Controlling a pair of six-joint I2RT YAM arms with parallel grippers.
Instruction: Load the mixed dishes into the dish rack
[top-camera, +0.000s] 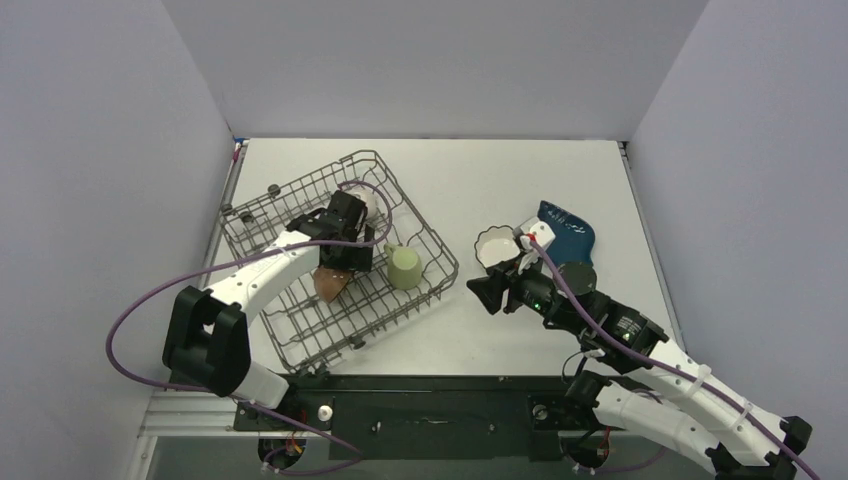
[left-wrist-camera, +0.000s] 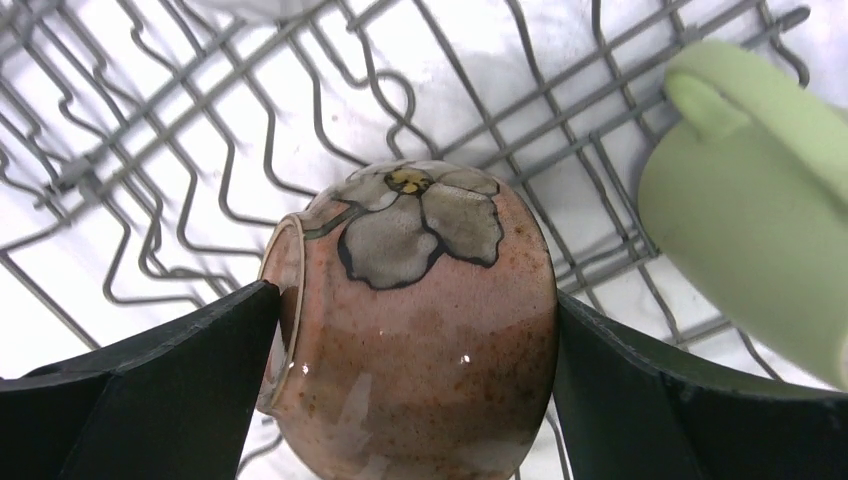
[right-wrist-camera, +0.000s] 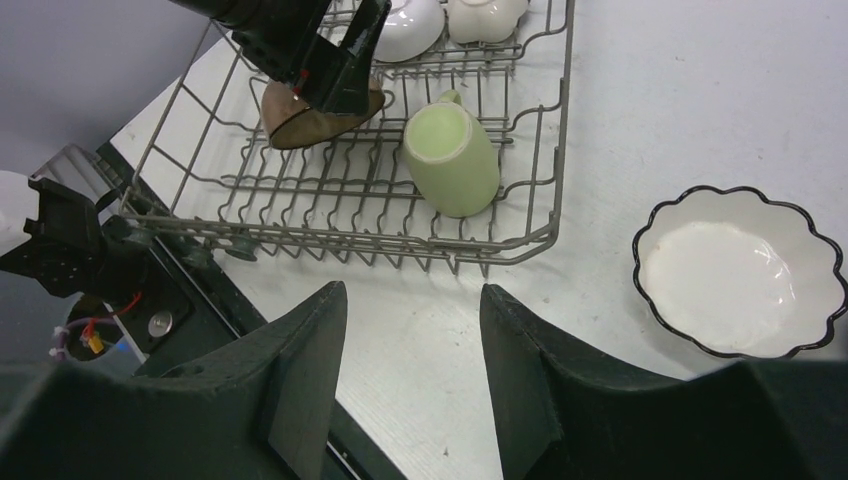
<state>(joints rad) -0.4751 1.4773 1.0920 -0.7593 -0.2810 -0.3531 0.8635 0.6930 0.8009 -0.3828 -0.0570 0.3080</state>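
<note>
My left gripper (top-camera: 345, 258) (left-wrist-camera: 415, 300) is inside the grey wire dish rack (top-camera: 420, 215) (left-wrist-camera: 95, 180) (right-wrist-camera: 562, 130), open around the brown bowl (top-camera: 330, 282) (left-wrist-camera: 420, 330) (right-wrist-camera: 300, 125). The bowl is tipped on its side, a painted flower on its outside. The light green mug (top-camera: 404, 268) (left-wrist-camera: 760, 220) (right-wrist-camera: 452, 150) lies in the rack beside it. A plain white bowl (right-wrist-camera: 410, 25) and a small white lobed piece (right-wrist-camera: 487, 15) sit at the rack's far end. My right gripper (top-camera: 478, 288) (right-wrist-camera: 412, 295) is open and empty over the table, between the rack and the white scalloped bowl (top-camera: 492, 247) (right-wrist-camera: 740, 272). The dark blue dish (top-camera: 565, 232) lies to the right of that bowl.
Grey walls close the table on three sides. The black base rail (top-camera: 430, 405) (right-wrist-camera: 190, 320) runs along the near edge below the rack. A purple cable (top-camera: 130, 310) loops from the left arm.
</note>
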